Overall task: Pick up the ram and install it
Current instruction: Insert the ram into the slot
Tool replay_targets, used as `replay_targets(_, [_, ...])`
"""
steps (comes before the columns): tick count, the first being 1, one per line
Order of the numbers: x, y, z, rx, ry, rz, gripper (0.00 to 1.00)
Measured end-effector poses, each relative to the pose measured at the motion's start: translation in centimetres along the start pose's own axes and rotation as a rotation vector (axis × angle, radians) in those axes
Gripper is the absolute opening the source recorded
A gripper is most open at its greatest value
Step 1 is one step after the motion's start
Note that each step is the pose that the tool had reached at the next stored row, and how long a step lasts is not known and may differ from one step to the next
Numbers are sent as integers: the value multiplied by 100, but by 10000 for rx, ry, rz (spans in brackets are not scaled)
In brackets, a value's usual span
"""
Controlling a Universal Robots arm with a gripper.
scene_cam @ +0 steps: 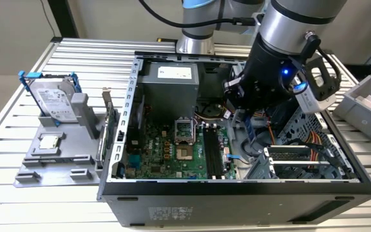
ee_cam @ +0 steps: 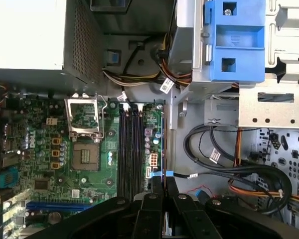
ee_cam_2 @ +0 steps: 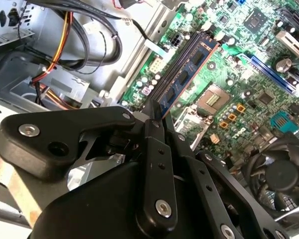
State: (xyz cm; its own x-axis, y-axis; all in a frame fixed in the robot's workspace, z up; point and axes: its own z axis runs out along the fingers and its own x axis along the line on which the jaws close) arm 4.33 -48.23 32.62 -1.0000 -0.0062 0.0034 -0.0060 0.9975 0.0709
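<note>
Exterior view: arm (scene_cam: 282,63) reaches down into the open computer case (scene_cam: 237,193), fingertips hidden. Second wrist view: gripper (ee_cam_2: 158,112) jaws clamped on the ram (ee_cam_2: 189,69), chips facing the camera, above the motherboard (ee_cam_2: 224,67). First wrist view: ram edge-on, just beside the memory slots (ee_cam: 132,149).

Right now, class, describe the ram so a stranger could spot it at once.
Look inside the open computer case, at the green motherboard. By its black memory slots the claw grips the ram: a long thin stick with a row of chips, unlike the bare slots beside it.
</note>
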Motion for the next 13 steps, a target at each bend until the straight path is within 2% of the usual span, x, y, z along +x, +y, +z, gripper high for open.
replay_targets(6, [2, -5, 73, 0, 37, -25, 0])
replay_targets(13, [2, -10, 136, -1, 132, -46, 0])
